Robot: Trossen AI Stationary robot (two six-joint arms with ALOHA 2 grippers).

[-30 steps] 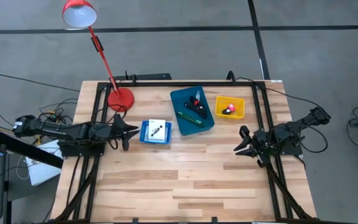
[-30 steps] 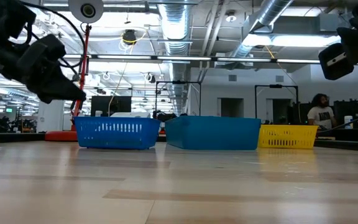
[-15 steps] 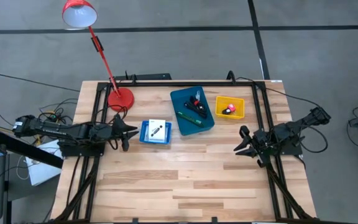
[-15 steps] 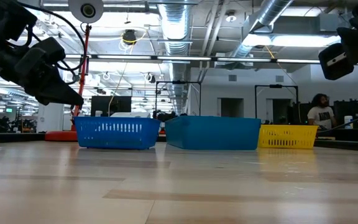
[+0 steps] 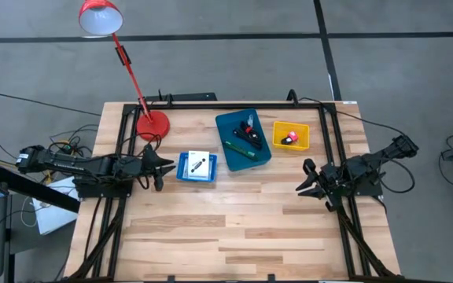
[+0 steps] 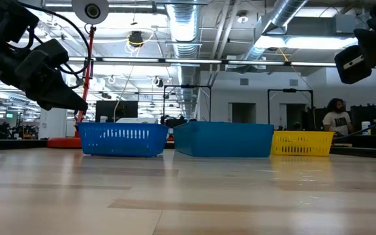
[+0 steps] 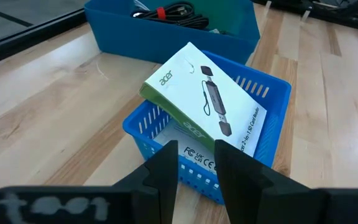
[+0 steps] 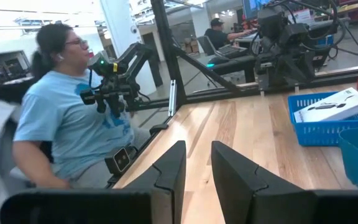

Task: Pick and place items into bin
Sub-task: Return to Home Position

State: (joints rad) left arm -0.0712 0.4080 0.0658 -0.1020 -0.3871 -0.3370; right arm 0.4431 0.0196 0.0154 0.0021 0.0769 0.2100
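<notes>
High view: left gripper (image 5: pixel 160 170) and right gripper (image 5: pixel 305 183) are held clear at either side, narrowly parted, empty; the white box (image 5: pixel 199 165) is propped tilted, seemingly too long for its blue basket (image 5: pixel 180 168).

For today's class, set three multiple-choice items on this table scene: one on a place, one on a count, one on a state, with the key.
1. Where is the white box? A in the small blue basket B on the floor C on bare wood
2. How many containers stand on the table? A two B three C four
3. The left tool and right tool hold: A a pen each B the white box C nothing

Key: 1 A, it rests tilted in that basket. 2 B, small blue basket, blue bin, yellow basket. 3 C, both tools' fingers stand apart, empty, at the table's sides.
</notes>
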